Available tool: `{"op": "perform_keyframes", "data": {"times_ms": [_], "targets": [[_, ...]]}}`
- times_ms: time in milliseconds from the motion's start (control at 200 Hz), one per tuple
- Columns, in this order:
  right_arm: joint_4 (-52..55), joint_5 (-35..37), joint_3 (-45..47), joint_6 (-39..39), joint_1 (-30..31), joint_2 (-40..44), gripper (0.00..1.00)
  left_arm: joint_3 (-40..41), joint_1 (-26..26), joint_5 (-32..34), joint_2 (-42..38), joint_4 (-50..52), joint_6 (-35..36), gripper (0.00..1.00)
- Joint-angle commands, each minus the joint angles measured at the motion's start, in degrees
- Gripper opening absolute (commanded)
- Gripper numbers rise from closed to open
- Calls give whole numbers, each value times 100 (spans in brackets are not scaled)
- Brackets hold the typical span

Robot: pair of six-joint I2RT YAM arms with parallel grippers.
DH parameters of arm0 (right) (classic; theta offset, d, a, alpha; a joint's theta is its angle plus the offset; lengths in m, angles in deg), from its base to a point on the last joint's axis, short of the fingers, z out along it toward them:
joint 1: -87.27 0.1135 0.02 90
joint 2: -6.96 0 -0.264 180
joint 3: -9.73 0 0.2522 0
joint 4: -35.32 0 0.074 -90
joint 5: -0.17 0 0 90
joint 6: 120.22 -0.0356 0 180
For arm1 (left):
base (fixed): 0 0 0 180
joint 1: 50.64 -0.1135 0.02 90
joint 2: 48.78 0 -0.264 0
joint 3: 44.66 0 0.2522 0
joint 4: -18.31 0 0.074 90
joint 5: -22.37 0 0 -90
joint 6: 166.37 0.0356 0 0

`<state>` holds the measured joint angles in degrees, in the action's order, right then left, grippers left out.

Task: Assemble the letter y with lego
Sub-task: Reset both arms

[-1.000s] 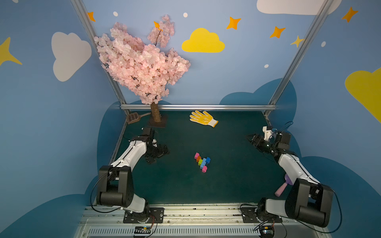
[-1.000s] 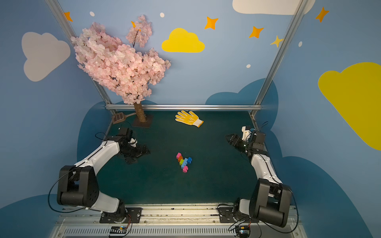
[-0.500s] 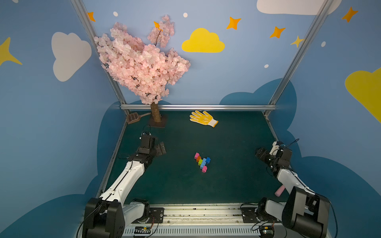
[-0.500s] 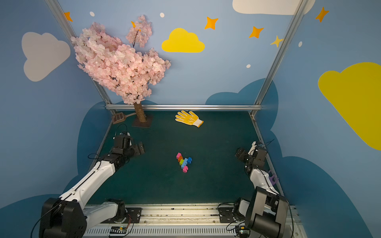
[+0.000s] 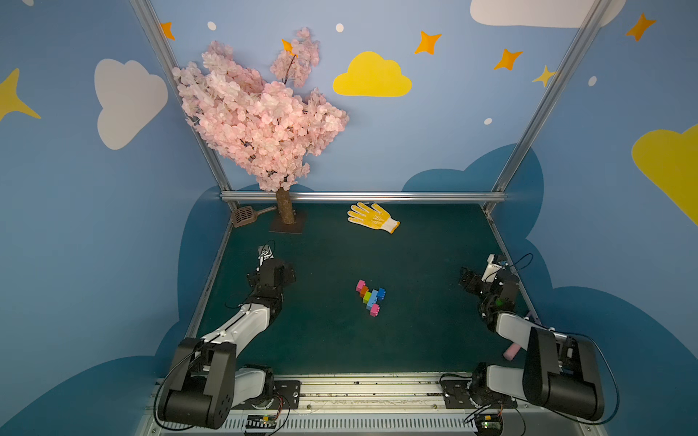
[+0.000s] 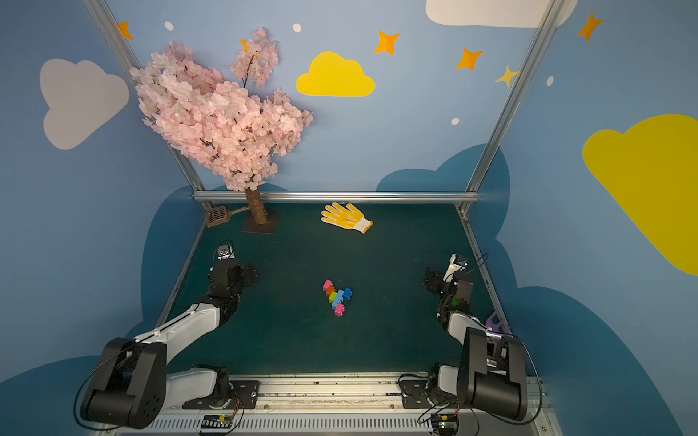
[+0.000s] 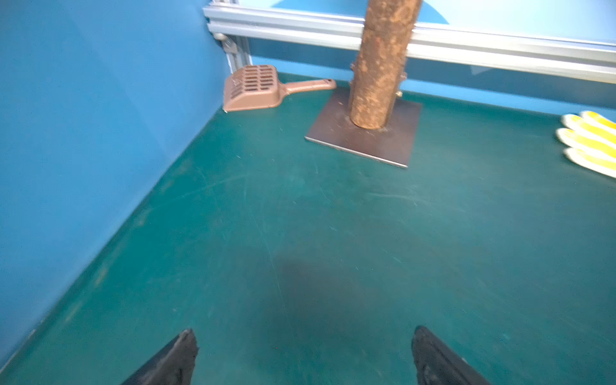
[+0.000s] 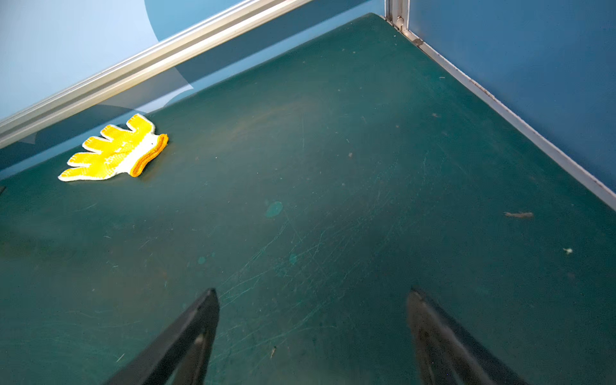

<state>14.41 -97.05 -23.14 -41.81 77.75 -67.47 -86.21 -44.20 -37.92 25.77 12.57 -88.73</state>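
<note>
Though between the end effectors (image 7: 305, 330) (image 8: 312, 290), the letter y (image 5: 371, 297) well apart.

We have swung our left hand (image 7: 305, 335) round toward the far corner and pulled our right hand (image 8: 312, 291) back along the desk (image 5: 415, 339) edge, its jaws slightly wider.

Multicoloured letter y (image 5: 370, 297) on green table (image 5: 415, 339), yellow glove (image 5: 372, 218) near back rail (image 5: 362, 196).
</note>
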Motion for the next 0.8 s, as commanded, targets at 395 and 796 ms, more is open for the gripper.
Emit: {"op": "perform_keyframes", "data": {"times_ms": [395,796], "targets": [[-1338,-735,-338,1077,668,-1285,88,351,147,862,1323,-2877,1001,100],[-784,-362,-372,1254,823,-964,88,793,135,-191,1291,-3629,1361,100]]}}
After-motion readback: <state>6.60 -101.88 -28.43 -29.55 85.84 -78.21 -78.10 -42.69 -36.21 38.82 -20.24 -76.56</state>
